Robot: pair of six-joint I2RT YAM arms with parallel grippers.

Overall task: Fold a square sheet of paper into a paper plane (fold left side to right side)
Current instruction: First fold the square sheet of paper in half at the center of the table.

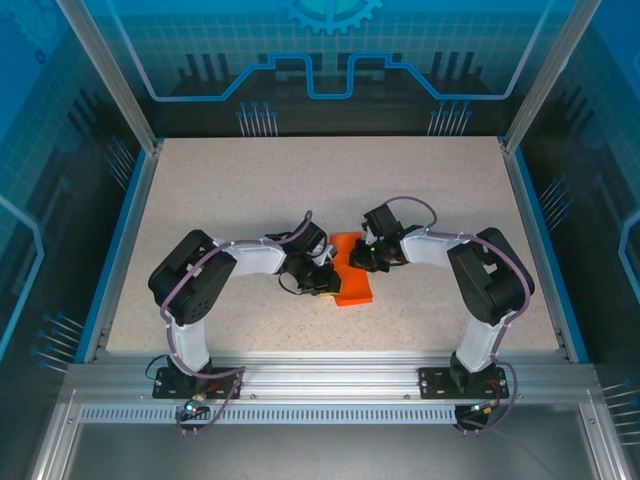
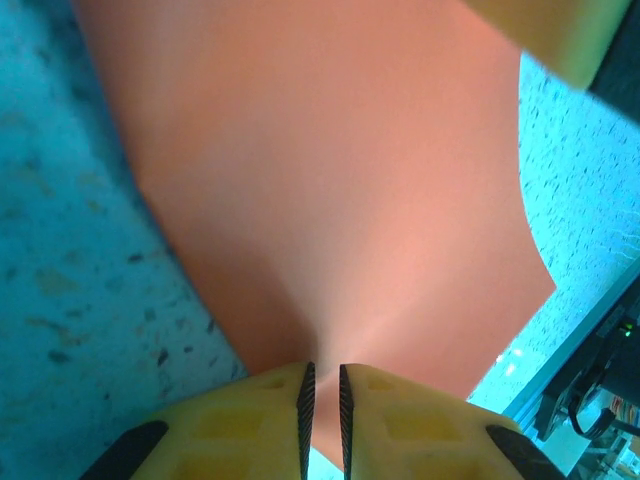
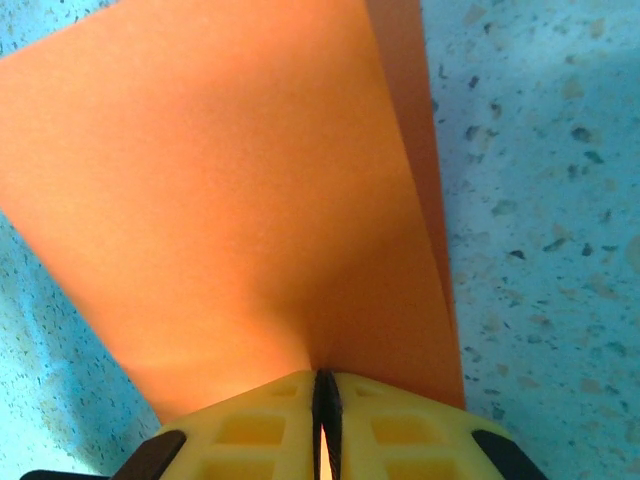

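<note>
Two-point pinch near centre of table [image 1: 250,190]: square sheet of paper [image 1: 353,283], partly doubled over, clamped at left edge by left gripper [image 2: 322,400], at right edge by right gripper [image 3: 323,400].

Matt orange all over the square sheet of paper [image 3: 250,200]: smooth, uncoated, with just a soft sheen where it bows ahead of the right gripper [image 3: 324,390]. Its fingers [image 3: 400,430] are yellow moulded plastic with a satin finish. On the left gripper [image 2: 322,385], black ribbed pads [image 2: 306,400] that look rubbery. Beyond the fingertips, the tabletop [image 3: 540,200] is speckled, stone-like and matt. Well behind both grippers, the frame rails [image 1: 330,378] are brushed silver metal.
</note>
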